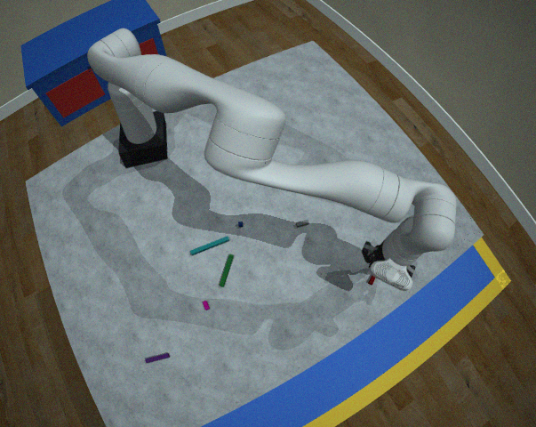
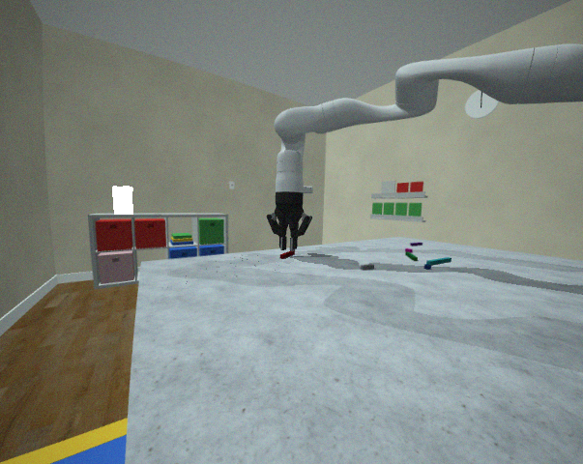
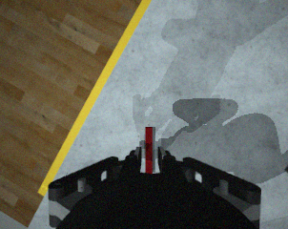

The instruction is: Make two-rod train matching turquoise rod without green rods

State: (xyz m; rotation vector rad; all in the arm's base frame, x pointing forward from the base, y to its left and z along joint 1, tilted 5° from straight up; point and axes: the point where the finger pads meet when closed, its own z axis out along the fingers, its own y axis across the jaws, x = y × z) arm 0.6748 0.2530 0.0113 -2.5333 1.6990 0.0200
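A red rod (image 1: 371,279) (image 2: 286,254) (image 3: 149,140) lies flat on the grey mat (image 1: 304,92) near its right edge. My gripper (image 1: 372,274) (image 2: 287,246) (image 3: 149,154) points straight down over it, fingers narrowly apart, one on each side of the rod, with small gaps showing in the wrist view. The turquoise rod (image 1: 209,245) (image 2: 439,260) lies mid-mat, with the green rod (image 1: 226,269) (image 2: 411,256) just below it. The grey rod (image 1: 301,223) (image 2: 366,266) and the small blue rod (image 1: 240,224) (image 2: 426,266) lie further back. The magenta rod (image 1: 205,305) (image 2: 408,249) and the purple rod (image 1: 156,357) (image 2: 416,244) lie toward the front left.
A blue and yellow band (image 1: 396,331) borders the mat close to the gripper, with wooden floor (image 3: 39,72) beyond. The arm's black base (image 1: 142,147) stands at the mat's back left, in front of a blue box (image 1: 75,41). A shelf unit (image 2: 156,240) stands by the far wall.
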